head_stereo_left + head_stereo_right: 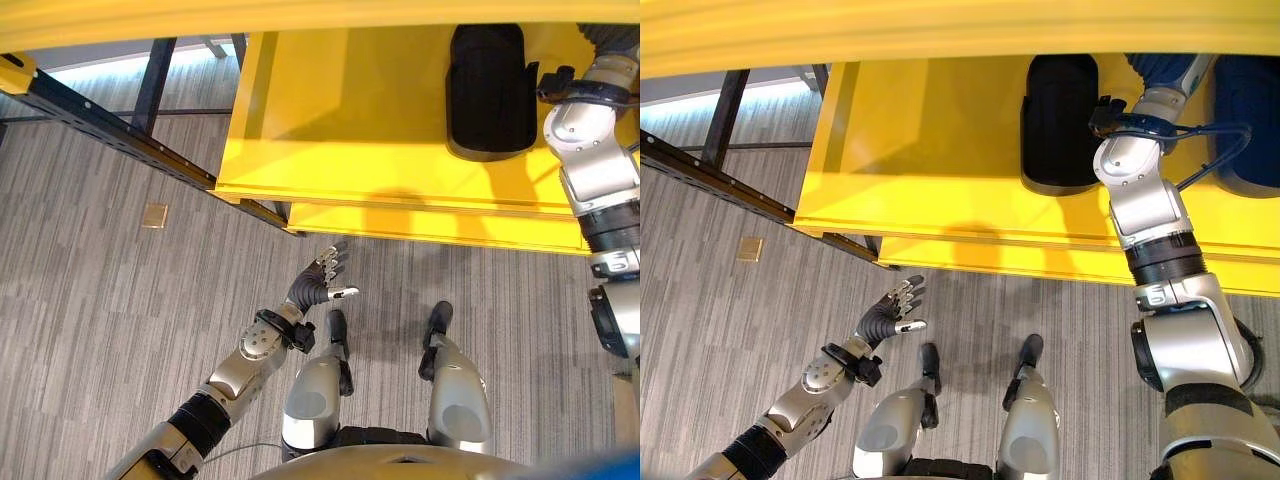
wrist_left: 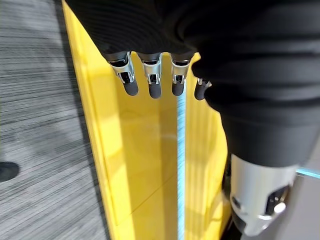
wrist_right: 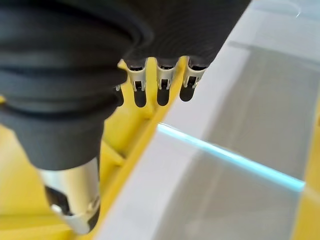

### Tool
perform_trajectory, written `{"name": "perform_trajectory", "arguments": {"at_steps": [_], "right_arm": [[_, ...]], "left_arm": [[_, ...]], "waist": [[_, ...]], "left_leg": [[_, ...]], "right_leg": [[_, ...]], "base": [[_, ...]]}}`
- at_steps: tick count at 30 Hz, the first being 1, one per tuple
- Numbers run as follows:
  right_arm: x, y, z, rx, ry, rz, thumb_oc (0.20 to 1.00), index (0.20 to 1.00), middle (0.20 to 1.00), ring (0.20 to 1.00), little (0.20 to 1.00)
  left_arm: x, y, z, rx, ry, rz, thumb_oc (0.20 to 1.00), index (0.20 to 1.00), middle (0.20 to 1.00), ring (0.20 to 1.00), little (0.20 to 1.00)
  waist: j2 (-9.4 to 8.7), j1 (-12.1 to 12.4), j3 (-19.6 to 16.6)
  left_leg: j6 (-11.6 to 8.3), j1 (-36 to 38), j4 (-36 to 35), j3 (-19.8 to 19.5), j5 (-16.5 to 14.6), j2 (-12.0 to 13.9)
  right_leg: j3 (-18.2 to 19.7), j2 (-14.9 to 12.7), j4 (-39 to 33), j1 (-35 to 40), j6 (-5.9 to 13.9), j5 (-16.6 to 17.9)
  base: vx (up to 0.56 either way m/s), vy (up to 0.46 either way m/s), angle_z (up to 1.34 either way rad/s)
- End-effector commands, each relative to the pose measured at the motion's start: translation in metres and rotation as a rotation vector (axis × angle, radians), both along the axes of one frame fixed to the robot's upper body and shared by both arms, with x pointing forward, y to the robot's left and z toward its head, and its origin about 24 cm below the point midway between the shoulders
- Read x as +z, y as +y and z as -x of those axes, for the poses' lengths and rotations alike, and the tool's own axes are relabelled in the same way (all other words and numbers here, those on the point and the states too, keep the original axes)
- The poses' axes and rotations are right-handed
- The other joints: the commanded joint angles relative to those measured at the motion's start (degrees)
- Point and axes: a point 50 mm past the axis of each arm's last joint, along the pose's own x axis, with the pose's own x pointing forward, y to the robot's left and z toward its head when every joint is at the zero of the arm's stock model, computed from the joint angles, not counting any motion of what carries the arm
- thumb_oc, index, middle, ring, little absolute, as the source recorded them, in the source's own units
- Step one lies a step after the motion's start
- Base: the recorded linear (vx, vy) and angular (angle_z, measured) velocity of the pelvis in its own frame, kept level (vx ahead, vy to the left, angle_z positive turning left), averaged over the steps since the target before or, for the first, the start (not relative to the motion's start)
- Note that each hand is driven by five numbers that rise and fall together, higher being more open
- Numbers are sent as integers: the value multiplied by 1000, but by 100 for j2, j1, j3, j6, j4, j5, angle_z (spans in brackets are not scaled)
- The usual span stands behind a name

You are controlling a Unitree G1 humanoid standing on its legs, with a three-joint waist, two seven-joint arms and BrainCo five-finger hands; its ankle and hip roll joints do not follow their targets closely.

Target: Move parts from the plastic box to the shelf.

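Right hand [image 3: 160,75], fingers straight and empty, sits up at the yellow shelf [image 1: 350,130] beside a black part [image 1: 487,90], long axis front-to-back; left hand [image 1: 318,280] hangs relaxed-open, empty, low over the floor, farther off.

Silver-grey arms, black joint bands; left hand [image 1: 322,278] and right hand [image 3: 165,75]: dark ribbed covers, silver fingers, dark tips.
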Motion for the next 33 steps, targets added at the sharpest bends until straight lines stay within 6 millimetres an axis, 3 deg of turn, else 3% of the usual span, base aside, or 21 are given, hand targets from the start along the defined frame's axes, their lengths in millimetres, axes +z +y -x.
{"name": "perform_trajectory", "arguments": {"at_steps": [1,2,3,4,5,6,10,16,22,30,33], "right_arm": [[-14,-4,-3,13,77,68,1000,1000,1000,1000,1000],[-44,5,4,98,158,84,1000,1000,1000,1000,1000],[-56,8,7,133,191,90,1000,1000,1000,1000,1000],[-103,16,21,211,337,101,1000,1000,1000,1000,1000],[-112,16,23,227,373,113,1000,1000,1000,1000,1000],[-143,16,39,282,470,105,1000,1000,1000,1000,1000],[-192,18,65,390,649,57,1000,1000,1000,1000,1000],[-220,37,83,501,756,157,1000,1000,1000,1000,1000],[-225,54,81,546,763,362,1000,1000,1000,1000,1000],[-236,54,66,400,813,584,1000,1000,1000,1000,1000],[-253,40,48,251,935,716,1000,1000,1000,1000,1000]], "left_arm": [[6,-6,13,-38,-56,54,1000,1000,1000,1000,1000],[4,-1,14,-12,-52,55,1000,1000,1000,1000,1000],[4,1,15,-3,-50,57,1000,1000,1000,1000,1000],[0,5,18,25,-38,58,1000,1000,1000,1000,1000],[0,6,18,30,-38,58,1000,1000,1000,1000,1000],[-3,8,21,45,-30,55,1000,1000,1000,1000,1000],[-6,16,26,72,-16,35,1000,1000,1000,1000,1000],[-8,22,29,79,-5,10,1000,1000,1000,1000,1000],[-11,24,28,47,6,-20,1000,1000,1000,1000,1000],[-11,30,25,31,18,-51,1000,1000,1000,1000,1000],[-11,34,23,2,33,-72,1000,1000,1000,1000,1000]], "waist": [[-276,39,-635],[-358,-86,-753],[-386,-135,-794],[-473,-293,-951],[-490,-327,-977],[-537,-421,-1071],[-655,-604,-1262],[-807,-683,-1415],[-878,-527,-1586],[-946,-254,-1715],[-947,-35,-1737]], "left_leg": [[-101,-174,144,193,209,234],[-96,-92,107,234,218,254],[-92,-63,94,251,217,258],[-71,76,26,319,207,266],[-67,100,15,336,201,268],[-43,201,-43,402,198,272],[-15,402,-178,560,186,257],[26,629,-309,673,115,168],[43,673,-347,656,78,141],[106,749,-347,563,-6,90],[114,772,-347,454,-8,79]], "right_leg": [[351,22,547,164,160,-633],[420,54,434,273,173,-596],[447,67,391,307,179,-580],[543,99,234,454,206,-519],[561,104,204,480,214,-508],[617,116,111,560,248,-451],[713,152,-90,715,330,-340],[760,158,-445,953,453,-172],[708,130,-701,1075,526,-21],[523,143,-708,1261,522,-106],[400,149,-711,1356,498,-136]], "base": [[36,35,-20],[37,36,-17],[77,75,-26],[55,56,-26],[69,56,-34],[31,21,-17],[10,9,-14],[-24,-7,-16],[-6,-2,0],[40,-35,7],[84,-72,6]]}}
